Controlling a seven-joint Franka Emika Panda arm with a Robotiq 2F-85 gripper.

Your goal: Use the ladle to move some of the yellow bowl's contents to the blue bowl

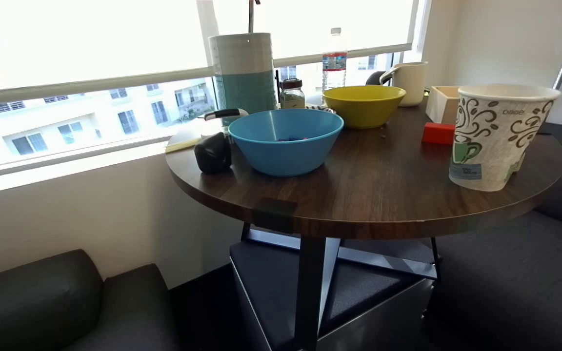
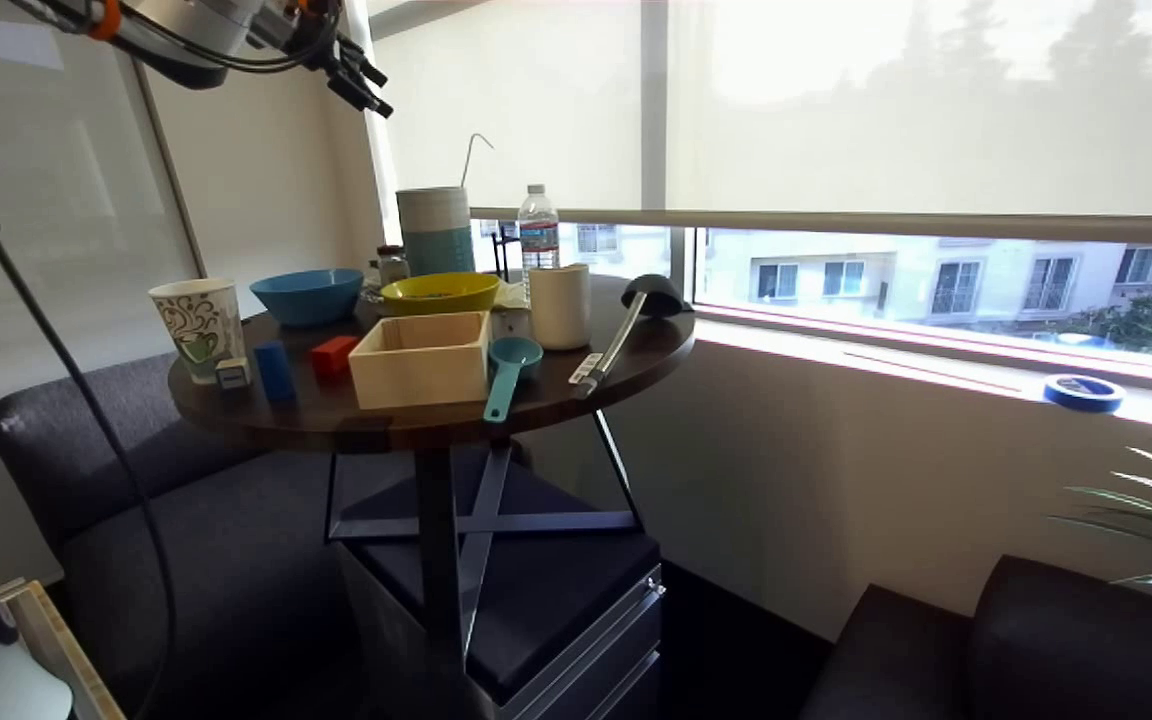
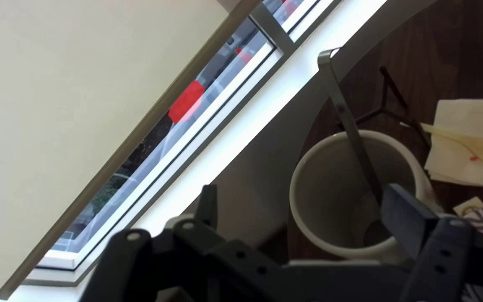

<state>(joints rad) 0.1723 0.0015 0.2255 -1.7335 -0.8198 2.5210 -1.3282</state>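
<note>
The silver ladle stands in a tall white-and-teal canister. Its thin handle sticks out above the rim; its cup is inside, dim in the wrist view. The yellow bowl holds small colourful pieces. The blue bowl has a few small dark coloured pieces inside. My gripper is open and empty, raised above the table. In the wrist view the canister mouth and handle lie between and beyond the fingers, toward the right finger.
A water bottle, jar, white pitcher and black stand are close to the canister and bowls. A wooden box, paper cup, teal scoop and black ladle are around the table edge. The window is behind.
</note>
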